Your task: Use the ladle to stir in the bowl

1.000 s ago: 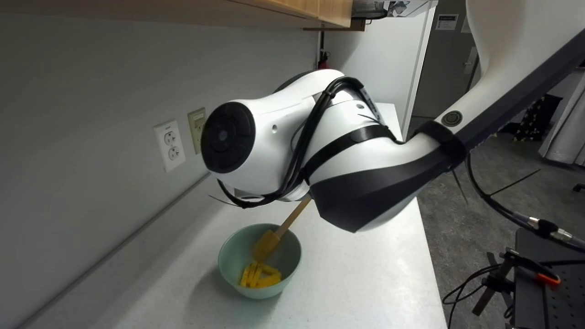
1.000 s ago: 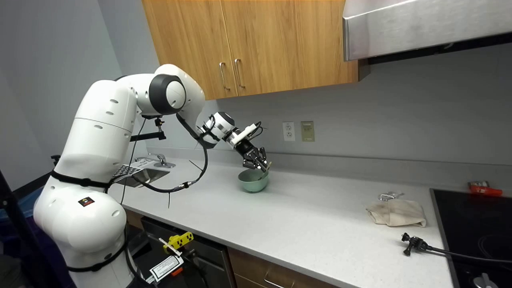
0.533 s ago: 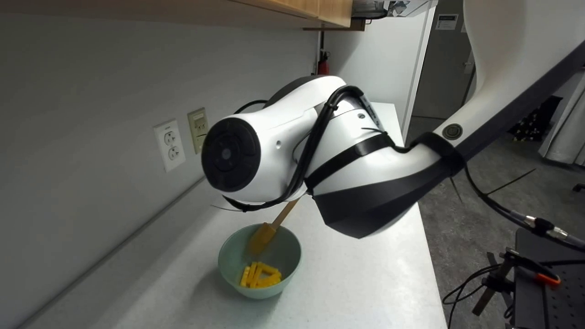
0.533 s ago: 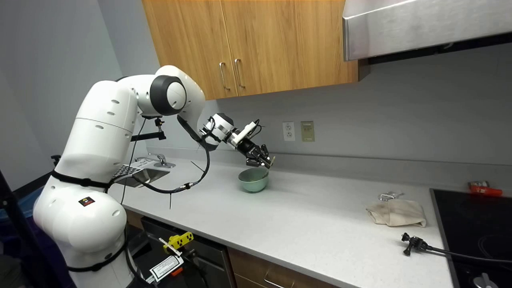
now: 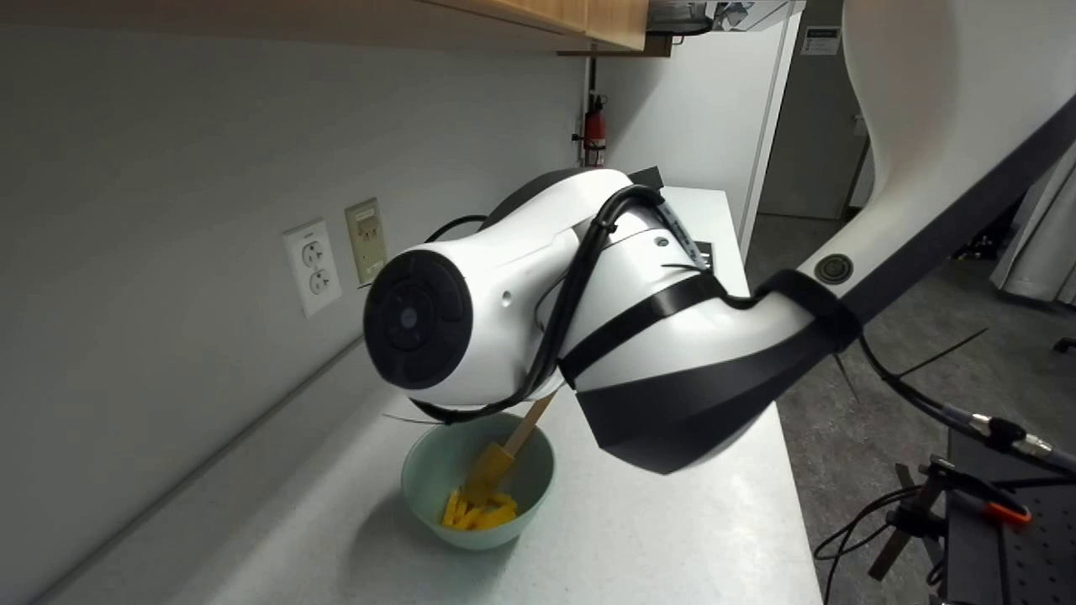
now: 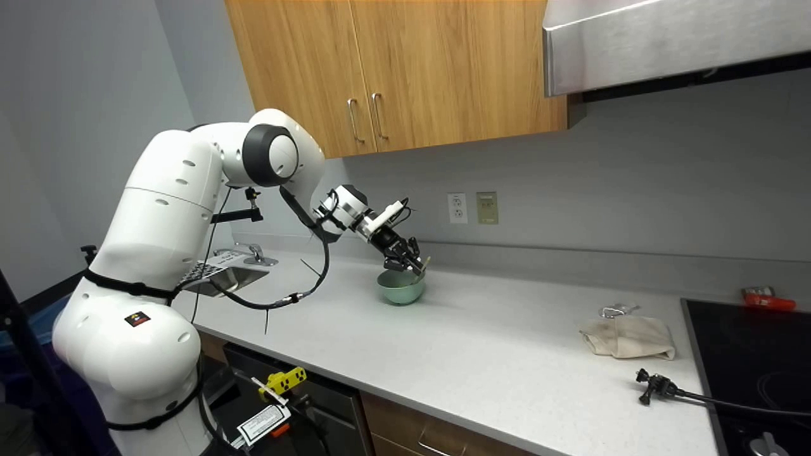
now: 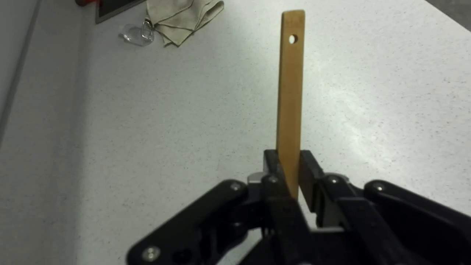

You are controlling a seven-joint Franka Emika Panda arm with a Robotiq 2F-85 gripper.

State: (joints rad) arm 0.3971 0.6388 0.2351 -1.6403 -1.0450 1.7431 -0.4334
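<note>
The pale teal-green bowl (image 5: 429, 475) stands upright on the white counter and also shows in an exterior view (image 6: 401, 293). Several yellow pieces (image 5: 483, 517) lie in its bottom. The ladle (image 5: 489, 472) is tilted, its flat yellow-orange head inside the bowl with the tip down at the pieces. Whether the tip touches the bowl's bottom cannot be told. My gripper (image 7: 289, 156) is shut on the ladle's wooden handle, whose end with a hole points away in the wrist view. In an exterior view the gripper (image 6: 415, 266) is just above the bowl's rim; elsewhere the arm hides it.
A wall with outlets (image 6: 472, 208) runs behind the bowl. A wooden cabinet (image 6: 443, 69) hangs above. A folded cloth (image 6: 628, 337), a black clamp mount with cable (image 6: 659, 386) and a stovetop (image 6: 760, 361) are farther along the counter. A sink (image 6: 236, 278) is at the other end.
The ladle head first rose off the yellow pieces, then came down among them again. The arm is now lower than in both earlier moments. The bowl has stayed in place.
</note>
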